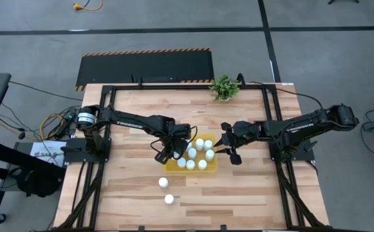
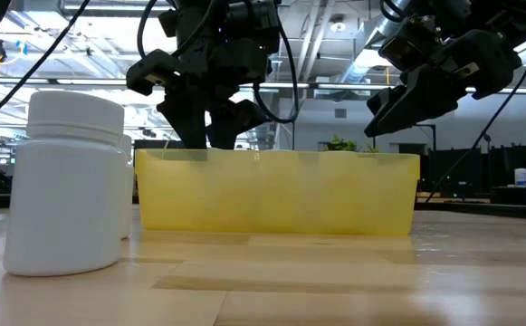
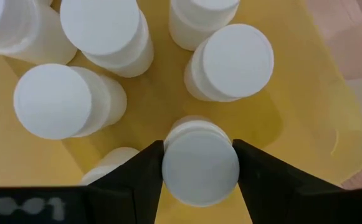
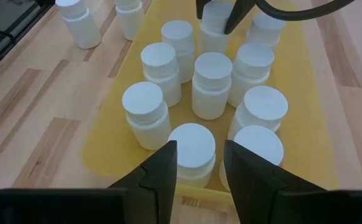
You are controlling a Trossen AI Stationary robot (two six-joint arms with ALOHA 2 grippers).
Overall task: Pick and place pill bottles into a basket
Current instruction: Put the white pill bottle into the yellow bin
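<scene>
The basket is a shallow yellow tray in the middle of the table, and several white pill bottles stand upright in it. My left gripper hangs over the tray's left part, shut on one more bottle. My right gripper hovers above the tray's right edge. Its fingers are a little apart with nothing between them. Two bottles stand on the wood nearer the table's front edge. One of them shows large in the low view. My left gripper pinches the bottle at its cap, one finger on each side of it. The fingers come steeply from above. The bottle stays upright inside the tray among the others. Whether its base stands on the tray floor I cannot tell, since the bottle itself hides it.
A small green potted plant sits at the table's far edge, right of centre. A black mat lies beyond the far edge. Bare wood stretches along the near half of the table around the two loose bottles.
</scene>
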